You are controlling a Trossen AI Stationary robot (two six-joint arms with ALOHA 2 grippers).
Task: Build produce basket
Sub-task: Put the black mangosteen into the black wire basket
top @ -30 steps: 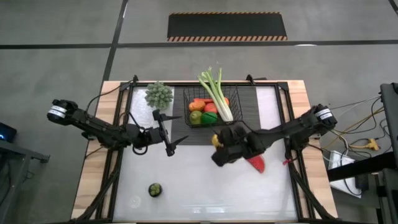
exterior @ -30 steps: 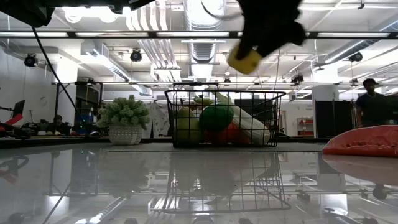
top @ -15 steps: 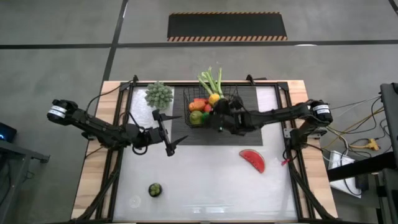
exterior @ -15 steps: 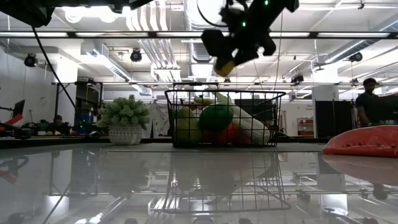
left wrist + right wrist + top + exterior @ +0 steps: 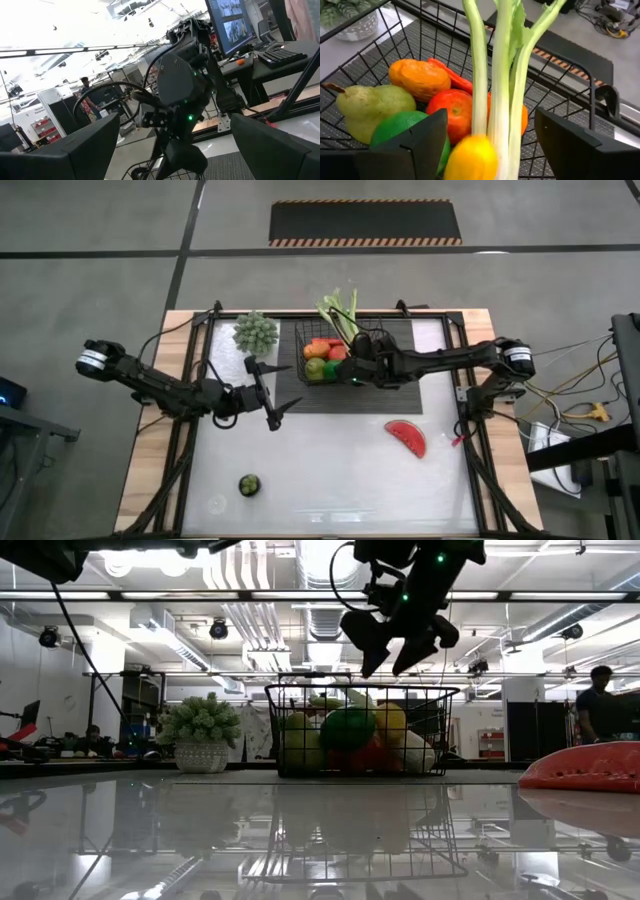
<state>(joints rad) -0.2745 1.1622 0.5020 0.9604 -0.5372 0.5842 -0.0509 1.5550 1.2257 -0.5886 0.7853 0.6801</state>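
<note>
The black wire basket (image 5: 297, 356) stands on a dark ribbed mat at the table's far middle. It holds a pear (image 5: 370, 104), a lime (image 5: 402, 131), a red apple (image 5: 452, 111), orange pieces, celery (image 5: 501, 75) and a lemon (image 5: 472, 161). My right gripper (image 5: 400, 648) hangs open just above the basket's rim, its fingers on either side of the lemon but apart from it. My left gripper (image 5: 272, 392) waits open to the basket's left. A watermelon slice (image 5: 406, 438) and a dark round fruit (image 5: 249, 485) lie on the table.
A potted succulent (image 5: 256, 332) stands at the far left of the basket. The ribbed mat (image 5: 402, 360) reaches past the basket on its right. The white tabletop (image 5: 330, 470) spreads toward the near edge between the watermelon slice and the dark fruit.
My right gripper has carried the lemon from the table's middle toward the far edge, over the basket, and tipped downward. It has opened and let go, and the lemon now lies in the basket beside the celery.
</note>
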